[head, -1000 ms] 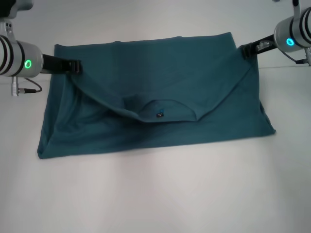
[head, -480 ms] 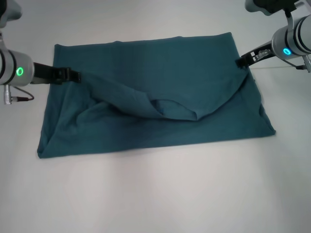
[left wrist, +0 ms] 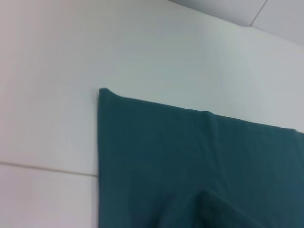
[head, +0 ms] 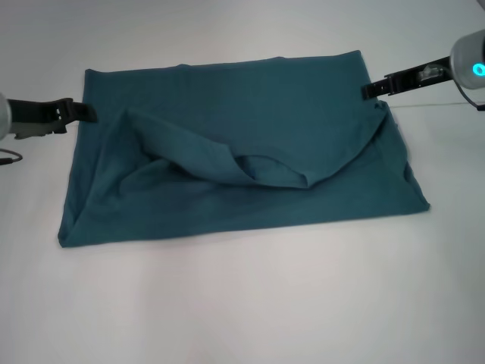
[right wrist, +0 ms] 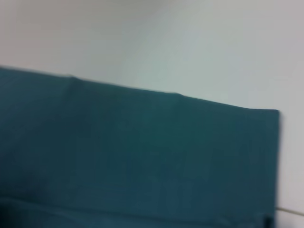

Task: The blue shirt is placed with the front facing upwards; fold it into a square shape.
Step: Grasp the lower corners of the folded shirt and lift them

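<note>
Both arms have drawn back outward since the earlier frames, off the cloth; in the head view the blue shirt (head: 242, 159) lies folded on the white table (head: 250, 303), its collar fold sagging mid-cloth; the left gripper (head: 82, 112) sits just beside its left edge, the right gripper (head: 368, 91) at its far right corner — whether either is spread or pressed together, I cannot tell; both wrist views show only shirt and table.

blue shirt (head: 250, 163): soft matt cloth, creased | table (head: 250, 303): smooth matt white surface
</note>
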Motion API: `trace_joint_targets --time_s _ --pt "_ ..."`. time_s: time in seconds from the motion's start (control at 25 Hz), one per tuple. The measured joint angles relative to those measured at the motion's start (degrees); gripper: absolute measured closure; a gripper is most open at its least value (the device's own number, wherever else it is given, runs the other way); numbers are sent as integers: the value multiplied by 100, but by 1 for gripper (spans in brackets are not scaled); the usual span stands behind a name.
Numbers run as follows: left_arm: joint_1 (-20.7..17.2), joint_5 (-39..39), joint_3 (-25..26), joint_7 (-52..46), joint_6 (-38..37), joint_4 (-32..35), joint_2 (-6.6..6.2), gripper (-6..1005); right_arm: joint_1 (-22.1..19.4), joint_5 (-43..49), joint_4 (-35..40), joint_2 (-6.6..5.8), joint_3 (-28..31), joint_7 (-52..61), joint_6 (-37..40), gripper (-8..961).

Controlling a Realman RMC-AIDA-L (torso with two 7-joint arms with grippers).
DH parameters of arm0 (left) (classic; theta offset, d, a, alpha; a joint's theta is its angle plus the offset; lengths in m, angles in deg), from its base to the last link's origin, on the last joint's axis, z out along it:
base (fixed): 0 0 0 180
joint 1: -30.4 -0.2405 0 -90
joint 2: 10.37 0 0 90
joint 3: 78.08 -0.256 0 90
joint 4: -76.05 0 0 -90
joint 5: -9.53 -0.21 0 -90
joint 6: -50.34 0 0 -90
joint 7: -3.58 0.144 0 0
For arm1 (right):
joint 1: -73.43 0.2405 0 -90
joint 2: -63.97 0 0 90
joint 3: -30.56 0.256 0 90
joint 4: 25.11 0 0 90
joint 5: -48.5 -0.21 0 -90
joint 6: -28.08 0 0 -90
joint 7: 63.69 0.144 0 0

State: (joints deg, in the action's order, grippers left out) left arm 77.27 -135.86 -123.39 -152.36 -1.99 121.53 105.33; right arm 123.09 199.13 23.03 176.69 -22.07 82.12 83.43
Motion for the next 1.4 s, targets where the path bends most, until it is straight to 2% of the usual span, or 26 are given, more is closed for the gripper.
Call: trace_joint_targets --time_s 0.12,0.28,0.44,0.6,0.76,1.04,1.4 --pt "-342 562 18 40 -366 390 44 375 -541 -1152 523 -21 99 -305 723 137" --pt "-802 1338 13 93 -759 743 87 378 -1126 -2452 638 -82 505 -813 1547 140" --pt "-1153 1904 14 139 -987 755 94 382 -1590 -3378 563 -82 1044 -1221 2224 143" --pt "-1369 2088 58 148 -1077 605 115 383 -1927 -3754 389 -83 1302 -1379 2614 145" --pt "-1539 2112 158 443 -1183 311 172 383 -2075 -3759 228 -95 1339 -1493 2729 145" --pt "-1749 2106 481 1254 -1328 101 226 384 -2055 -3747 -238 -181 1386 -1860 2808 145" --pt "-1724 1859 470 2482 -1207 -109 186 384 -2093 -3756 -277 -206 1400 -1946 2790 145"
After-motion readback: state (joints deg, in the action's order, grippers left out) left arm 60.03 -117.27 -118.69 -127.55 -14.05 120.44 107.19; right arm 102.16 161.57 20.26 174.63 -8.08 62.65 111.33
